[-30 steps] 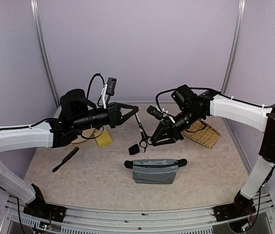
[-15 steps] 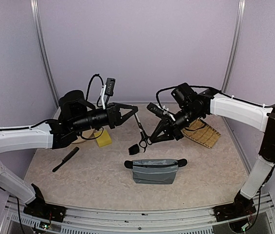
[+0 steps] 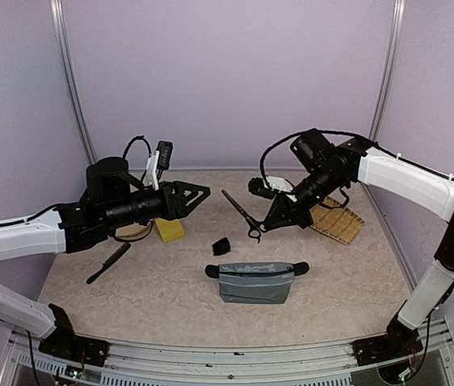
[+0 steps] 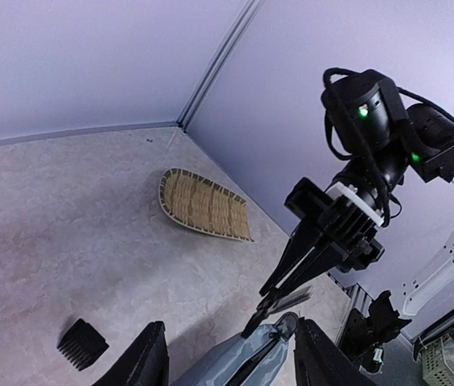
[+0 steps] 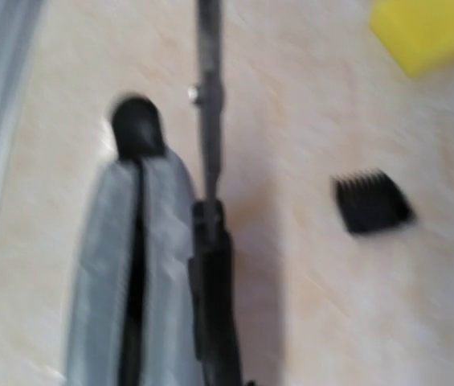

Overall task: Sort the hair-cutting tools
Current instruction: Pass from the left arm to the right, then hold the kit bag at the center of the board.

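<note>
Right gripper [image 3: 264,229] clamped on the handle end of the black-handled scissors with silver blades [image 3: 238,207]. Scissors held above the marbled beige table [image 3: 154,297], blades angled up and toward the left arm. Left gripper [image 3: 198,196] spread wide and empty, hovering near the yellow foam block [image 3: 169,230], apart from the scissors.

Step in hand, as judged: transfer of the held scissors to a sorting place. Destination not determinable. Grey zip pouch [image 3: 252,281] close below in the right wrist view; woven bamboo tray [image 3: 336,222] just behind the right gripper.

Procedure:
- Keep the clamp firm on the handles; thin metal is likely to pivot in a loose grip.
- Keep the blade tip clear of the left fingers [image 4: 151,360].
- Travel high enough to clear the small black toothed piece [image 3: 221,246] and the pouch.
- Lower until the scissors lie nearly flat on the receiving surface, then release. Avoid dropping from height.
- Withdraw straight up to avoid dragging the handles.

Not yet handled: long black comb [image 3: 108,263], lying on the table at the left.
</note>
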Robot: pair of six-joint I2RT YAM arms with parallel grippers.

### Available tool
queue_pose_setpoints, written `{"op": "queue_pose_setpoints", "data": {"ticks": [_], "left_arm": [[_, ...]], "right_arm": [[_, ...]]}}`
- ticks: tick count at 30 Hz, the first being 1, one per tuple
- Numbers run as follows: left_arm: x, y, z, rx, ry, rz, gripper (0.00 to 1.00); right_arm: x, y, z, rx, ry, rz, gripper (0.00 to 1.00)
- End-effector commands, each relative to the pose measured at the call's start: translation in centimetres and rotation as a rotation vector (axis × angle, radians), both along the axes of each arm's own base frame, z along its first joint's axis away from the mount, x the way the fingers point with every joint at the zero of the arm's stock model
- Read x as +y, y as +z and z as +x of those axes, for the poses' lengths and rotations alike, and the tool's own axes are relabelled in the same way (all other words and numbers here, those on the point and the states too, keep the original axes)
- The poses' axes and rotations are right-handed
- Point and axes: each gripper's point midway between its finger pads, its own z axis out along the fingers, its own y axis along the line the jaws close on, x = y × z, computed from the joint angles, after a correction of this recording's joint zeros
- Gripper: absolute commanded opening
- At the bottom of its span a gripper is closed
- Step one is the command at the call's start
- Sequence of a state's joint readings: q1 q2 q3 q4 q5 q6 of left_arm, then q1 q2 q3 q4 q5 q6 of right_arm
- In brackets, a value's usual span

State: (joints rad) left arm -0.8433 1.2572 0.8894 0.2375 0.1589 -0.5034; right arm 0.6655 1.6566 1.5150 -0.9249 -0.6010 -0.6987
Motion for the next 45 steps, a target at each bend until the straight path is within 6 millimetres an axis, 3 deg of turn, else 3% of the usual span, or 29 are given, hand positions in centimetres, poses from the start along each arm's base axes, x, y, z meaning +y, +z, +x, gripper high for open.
{"op": "queue_pose_setpoints", "data": {"ticks": [1, 8, 13, 24, 38, 45], "left_arm": [[2.9, -4.3, 0.0, 0.138, 0.125, 0.11, 0.49], [3.1, -10.6, -1.5, 0.37, 0.144, 0.156, 0.47], [1.5, -13.3, -2.9, 0.491, 0.086, 0.137, 0.46], [-1.2, -16.4, -5.5, 0.635, -0.032, 0.153, 0.44], [-3.0, -18.6, -6.1, 0.682, -0.111, 0.142, 0.26], [-3.3, -19.0, -6.2, 0.688, -0.126, 0.139, 0.07]], "right_arm": [[-3.2, 0.8, 0.5, -0.142, 0.026, -0.163, 0.0], [-2.7, 0.4, -0.5, -0.069, 0.029, -0.14, 0.0], [-2.2, -2.5, -1.7, 0.006, 0.03, -0.156, 0.0], [-1.3, -5.5, -3.2, 0.018, 0.027, -0.221, 0.0], [-1.8, -8.2, -3.5, 0.038, -0.002, -0.309, 0.0], [-2.0, -8.6, -4.2, 0.042, 0.01, -0.333, 0.0]]}}
